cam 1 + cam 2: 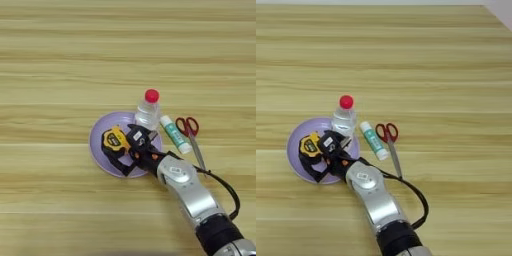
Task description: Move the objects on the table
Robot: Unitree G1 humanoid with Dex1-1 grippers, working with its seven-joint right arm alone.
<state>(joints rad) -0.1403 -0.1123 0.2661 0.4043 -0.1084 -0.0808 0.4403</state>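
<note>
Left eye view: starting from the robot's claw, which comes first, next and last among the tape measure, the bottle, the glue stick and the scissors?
Measured from the claw:
1. Yellow-and-black tape measure, right at the fingers, on the lilac plate.
2. Clear bottle with red cap, just beyond the claw at the plate's far edge.
3. White-and-green glue stick, on the table to the right.
4. Red-handled scissors, farthest right.

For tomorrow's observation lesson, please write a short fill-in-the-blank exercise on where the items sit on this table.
1. The tape measure lies on the lilac ____.
2. The clear bottle has a ____ cap.
3. The glue stick lies between the bottle and the ____.
4. The right gripper is over the plate, right beside the ____ measure.

Missing words: plate; red; scissors; tape
</note>
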